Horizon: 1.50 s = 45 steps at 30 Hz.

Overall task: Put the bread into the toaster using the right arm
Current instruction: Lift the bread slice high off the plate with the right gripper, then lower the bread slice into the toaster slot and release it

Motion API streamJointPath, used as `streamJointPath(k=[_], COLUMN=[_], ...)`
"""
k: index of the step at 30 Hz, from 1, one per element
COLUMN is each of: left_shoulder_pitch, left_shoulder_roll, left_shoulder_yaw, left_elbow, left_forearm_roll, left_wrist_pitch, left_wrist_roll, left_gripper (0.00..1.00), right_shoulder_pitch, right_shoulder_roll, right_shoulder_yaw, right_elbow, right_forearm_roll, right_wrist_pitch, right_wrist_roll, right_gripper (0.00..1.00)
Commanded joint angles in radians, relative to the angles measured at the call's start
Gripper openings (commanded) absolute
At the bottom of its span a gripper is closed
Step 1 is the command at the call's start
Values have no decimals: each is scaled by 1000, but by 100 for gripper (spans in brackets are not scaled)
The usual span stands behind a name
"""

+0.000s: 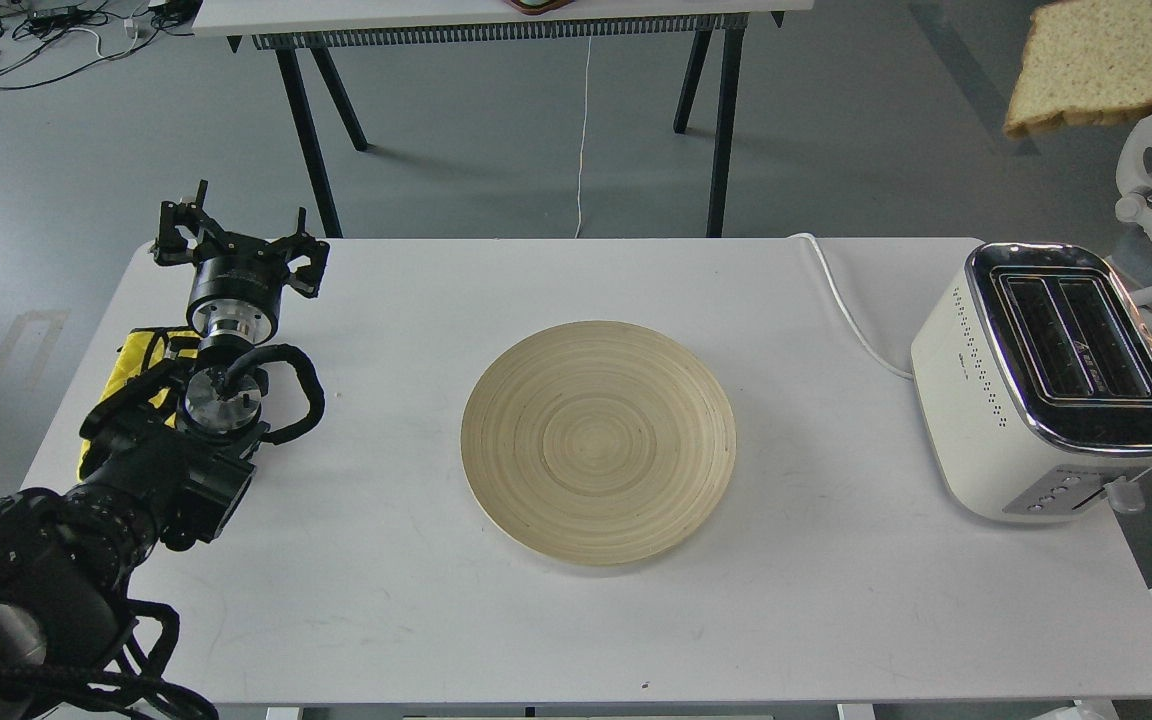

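The bread point(1106, 60) hangs in the air at the top right corner, high above and behind the toaster, and is cut off by the frame's edge. What holds it is out of view, and so are my right arm and its gripper. The cream-white toaster point(986, 400) stands at the table's right end, and both slots in its chrome top point(1076, 345) are empty. My left gripper point(236, 228) is open and empty at the table's far left.
A round wooden plate point(598, 442) lies in the middle of the white table point(836, 600). The toaster's white cord point(846, 300) runs off the far edge. A yellow cloth point(136, 355) lies under my left arm. Another table's black legs point(726, 120) stand behind.
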Motion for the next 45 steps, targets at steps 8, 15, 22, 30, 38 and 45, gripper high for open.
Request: streamJointPath(k=[8,15,22,30,38,45], left_shoulder_pitch=[0,0,0,0,0,0], left_shoulder_roll=[0,0,0,0,0,-1], left_shoulder_yaw=[0,0,0,0,0,0], left_elbow=[0,0,0,0,0,0], left_forearm_roll=[0,0,0,0,0,0], left_wrist_pitch=[0,0,0,0,0,0], left_wrist_roll=[0,0,0,0,0,0], left_gripper=[100,100,100,100,100,100], right_shoulder_pitch=[0,0,3,0,0,0], right_shoulder_roll=[-138,-204,-224,-218,-268,-261], right_shoulder_yaw=[-49,-115,-177,-184,-247,-261], right_elbow=[4,4,16,29,40,27], right_forearm_roll=[-14,-75,-106,-140,-181,-219], right_wrist_pitch=[122,208,222,265,271,271], right_wrist_roll=[20,28,28,19,17,16], right_gripper=[0,0,0,0,0,0])
